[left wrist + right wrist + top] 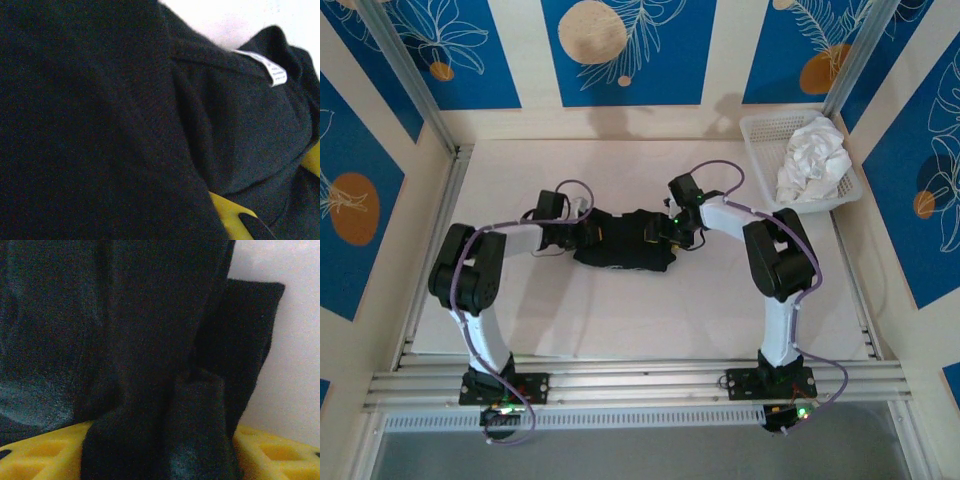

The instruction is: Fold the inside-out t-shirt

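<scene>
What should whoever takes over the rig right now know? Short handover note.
Left gripper: at the left end of the black t-shirt. Cloth lies over its wrist camera and one yellow finger shows. Open or shut, cannot tell.
Right gripper: at the shirt's right end, fingers apart with a fold of cloth between them. A firm grip is not certain.
Things: shirt bunched in the middle of the table, white label showing. White cloth in the basket, far right corner.
Done: no neat fold visible.
Left: probably spread the shirt flat, then fold.
</scene>
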